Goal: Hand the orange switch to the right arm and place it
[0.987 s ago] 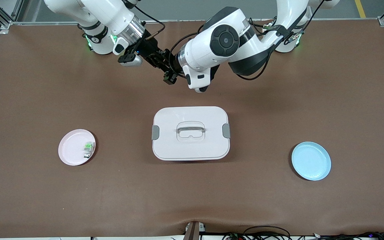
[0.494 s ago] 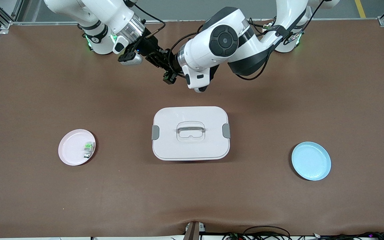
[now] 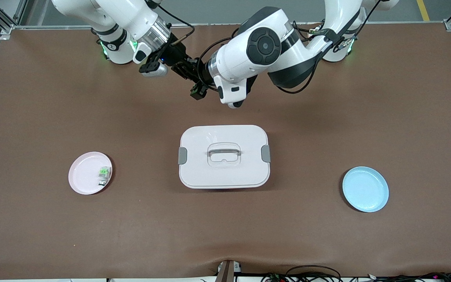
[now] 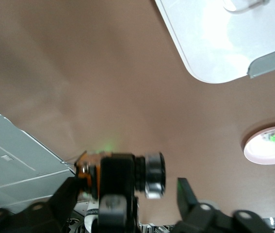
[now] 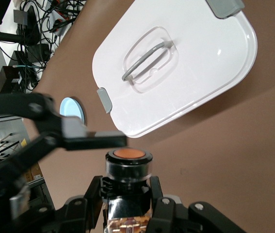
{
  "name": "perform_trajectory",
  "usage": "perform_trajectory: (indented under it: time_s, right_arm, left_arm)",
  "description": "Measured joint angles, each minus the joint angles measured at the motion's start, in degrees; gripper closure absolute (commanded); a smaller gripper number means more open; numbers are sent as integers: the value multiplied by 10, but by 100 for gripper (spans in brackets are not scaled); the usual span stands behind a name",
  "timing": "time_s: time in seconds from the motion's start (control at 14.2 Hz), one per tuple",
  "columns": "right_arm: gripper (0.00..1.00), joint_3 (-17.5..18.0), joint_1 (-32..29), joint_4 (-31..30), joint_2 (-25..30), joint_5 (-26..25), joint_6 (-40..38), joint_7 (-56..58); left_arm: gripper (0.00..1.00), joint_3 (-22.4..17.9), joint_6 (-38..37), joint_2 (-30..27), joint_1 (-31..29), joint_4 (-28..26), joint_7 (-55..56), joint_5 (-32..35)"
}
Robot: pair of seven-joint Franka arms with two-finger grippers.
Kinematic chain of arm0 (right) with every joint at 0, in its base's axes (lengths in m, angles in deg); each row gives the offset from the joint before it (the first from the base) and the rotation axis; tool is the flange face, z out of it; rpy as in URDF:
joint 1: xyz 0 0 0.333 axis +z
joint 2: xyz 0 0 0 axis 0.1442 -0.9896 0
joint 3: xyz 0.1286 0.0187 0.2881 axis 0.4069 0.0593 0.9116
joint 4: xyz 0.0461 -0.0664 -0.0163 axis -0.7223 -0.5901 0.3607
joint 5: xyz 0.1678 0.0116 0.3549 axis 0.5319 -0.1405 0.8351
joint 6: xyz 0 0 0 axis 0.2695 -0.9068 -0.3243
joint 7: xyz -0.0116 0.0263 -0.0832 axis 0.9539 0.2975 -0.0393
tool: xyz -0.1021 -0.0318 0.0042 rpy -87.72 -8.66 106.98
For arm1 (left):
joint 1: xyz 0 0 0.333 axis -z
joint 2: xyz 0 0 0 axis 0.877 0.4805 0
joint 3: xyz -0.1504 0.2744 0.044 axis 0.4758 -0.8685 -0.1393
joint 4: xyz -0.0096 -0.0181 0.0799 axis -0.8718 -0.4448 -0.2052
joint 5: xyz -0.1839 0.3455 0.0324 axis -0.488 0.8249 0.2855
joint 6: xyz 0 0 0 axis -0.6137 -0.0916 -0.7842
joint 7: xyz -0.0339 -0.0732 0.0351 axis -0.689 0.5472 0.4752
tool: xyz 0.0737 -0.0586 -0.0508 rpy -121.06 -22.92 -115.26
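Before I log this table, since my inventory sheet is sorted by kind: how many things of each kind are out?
Plates: 2 (pink plate, blue plate)
Switches: 2 (orange switch, green-and-silver switch)
Boxes: 1 (lidded white box)
Total: 5

The switch (image 5: 128,167) is a stubby black cylinder with a round orange button end and a clear collar under it. It is up in the air over the table (image 3: 53,117), gripped at its lower body by the right tool (image 5: 127,204) of the white right arm (image 3: 131,19).
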State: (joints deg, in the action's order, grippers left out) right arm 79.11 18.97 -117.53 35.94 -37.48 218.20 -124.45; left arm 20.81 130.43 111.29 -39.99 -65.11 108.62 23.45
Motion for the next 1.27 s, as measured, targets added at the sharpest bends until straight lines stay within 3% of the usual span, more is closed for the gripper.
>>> perform_trajectory:
  time_s: [0.35,0.78,1.13,1.27]
  right_arm:
    - [100,0,0,0,-2,0,0,0]
    - [100,0,0,0,-2,0,-1,4]
    - [100,-4,-5,1,-2,-9,-46,152]
    - [100,-7,-20,6,-2,-61,-84,216]
  left_arm:
    - [0,-9,-1,-4,-6,5,1,13]
    - [0,-64,-33,-23,-21,5,-12,92]
    - [0,-72,-41,-23,-66,5,-89,188]
    - [0,-73,-42,-23,-97,5,-151,205]
